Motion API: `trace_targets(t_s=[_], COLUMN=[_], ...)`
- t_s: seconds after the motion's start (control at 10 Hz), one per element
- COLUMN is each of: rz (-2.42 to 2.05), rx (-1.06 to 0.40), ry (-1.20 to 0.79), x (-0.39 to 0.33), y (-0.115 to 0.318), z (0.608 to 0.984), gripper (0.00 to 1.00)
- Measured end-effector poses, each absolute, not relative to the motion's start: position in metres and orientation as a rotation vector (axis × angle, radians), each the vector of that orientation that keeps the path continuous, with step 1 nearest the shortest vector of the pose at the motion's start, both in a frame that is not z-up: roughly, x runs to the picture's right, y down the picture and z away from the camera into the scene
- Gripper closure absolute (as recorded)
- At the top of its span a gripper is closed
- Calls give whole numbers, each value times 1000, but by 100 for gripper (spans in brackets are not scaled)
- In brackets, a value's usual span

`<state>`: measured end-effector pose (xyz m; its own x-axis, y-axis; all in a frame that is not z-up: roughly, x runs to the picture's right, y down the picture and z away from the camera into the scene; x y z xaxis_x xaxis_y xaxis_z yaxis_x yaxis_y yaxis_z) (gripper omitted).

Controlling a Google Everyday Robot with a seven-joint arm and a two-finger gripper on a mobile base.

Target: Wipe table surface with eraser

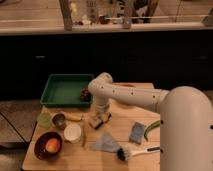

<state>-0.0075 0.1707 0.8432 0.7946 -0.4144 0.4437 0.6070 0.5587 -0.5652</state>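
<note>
The light tan table surface (pixel 122 121) fills the lower middle of the camera view. My white arm reaches in from the lower right and bends down to the gripper (pixel 100 118), just below the green tray's near right corner. The gripper is shut on the eraser (pixel 97 121), a small tan block with a darker face, and presses it against the tabletop. The fingers are largely hidden by the wrist.
A green tray (pixel 64 91) with a small red item (pixel 85 94) stands at the back left. A green cup (pixel 45 119), metal cup (pixel 59 120), white cup (pixel 73 133) and brown bowl (pixel 47 146) stand left. A grey cloth (pixel 105 143), blue-grey sponge (pixel 136 132) and brush (pixel 132 151) lie at the front.
</note>
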Motion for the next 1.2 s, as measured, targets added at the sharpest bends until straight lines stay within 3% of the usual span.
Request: trace_targets(t_s=[0.6,0.9,1.2], rz=[-540,-543,-574], rx=[-752,-719,-681], ry=[-225,-257,-321], x=[91,88,40], y=[156,140,128], z=[840,849,858], gripper=[100,100,100])
